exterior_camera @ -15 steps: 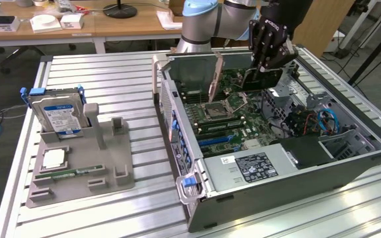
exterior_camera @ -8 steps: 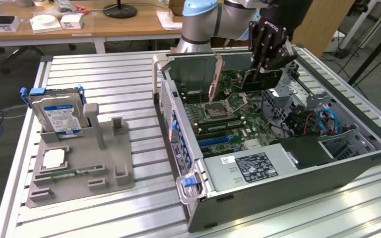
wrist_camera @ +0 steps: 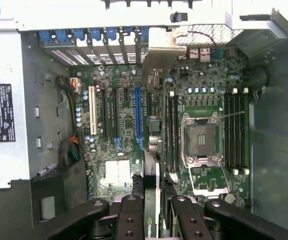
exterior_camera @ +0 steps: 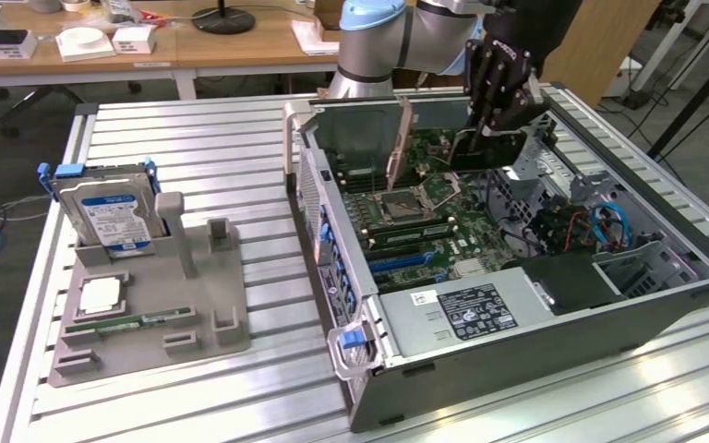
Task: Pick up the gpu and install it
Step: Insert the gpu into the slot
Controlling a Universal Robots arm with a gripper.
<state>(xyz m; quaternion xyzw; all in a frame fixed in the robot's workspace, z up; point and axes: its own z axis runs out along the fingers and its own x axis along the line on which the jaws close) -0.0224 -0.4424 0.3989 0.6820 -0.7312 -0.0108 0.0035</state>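
Closest to the lens, the hand (wrist_camera: 156,212) pinches the gpu (wrist_camera: 153,140) edge-on. The card hangs above the motherboard (wrist_camera: 119,125) inside the open case (exterior_camera: 552,341), apparently unseated. Risk, as I judge it: the card looks offset from the blue slot (wrist_camera: 138,112). Pressing down misaligned could jam its edge on the board or snag its bracket.

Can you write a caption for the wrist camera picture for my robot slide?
The pincer grips the gpu edge-on over the open computer's green motherboard.
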